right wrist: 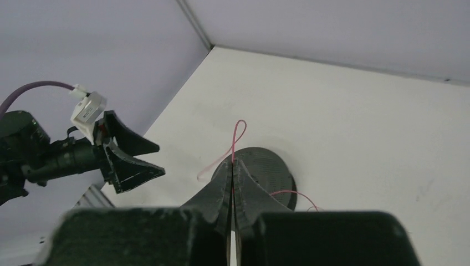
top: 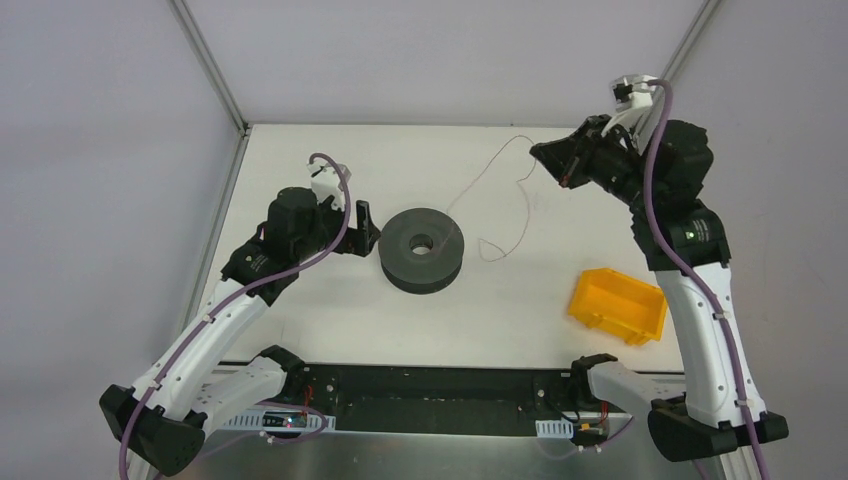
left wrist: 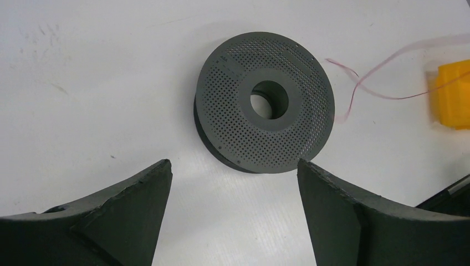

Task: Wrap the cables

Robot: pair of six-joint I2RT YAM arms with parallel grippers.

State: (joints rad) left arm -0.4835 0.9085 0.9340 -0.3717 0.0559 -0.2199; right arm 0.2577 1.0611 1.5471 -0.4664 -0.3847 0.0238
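Note:
The cable [top: 470, 187] is a thin pinkish strand running from the dark grey spool [top: 421, 248] up to my right gripper [top: 537, 151], with a loose loop lying right of the spool. In the right wrist view my right gripper [right wrist: 233, 164] is shut on the cable [right wrist: 234, 151], held raised above the spool [right wrist: 271, 176]. My left gripper [top: 368, 228] stands open just left of the spool. In the left wrist view its jaws [left wrist: 234, 166] are wide apart with nothing between them, just short of the spool [left wrist: 265, 103]; the cable [left wrist: 388, 97] trails beyond.
A yellow bin [top: 617, 305] sits on the white table [top: 300, 330] at the front right, also at the left wrist view's right edge as the bin [left wrist: 454, 94]. Grey walls and a metal frame post [top: 215, 70] bound the table at back and sides.

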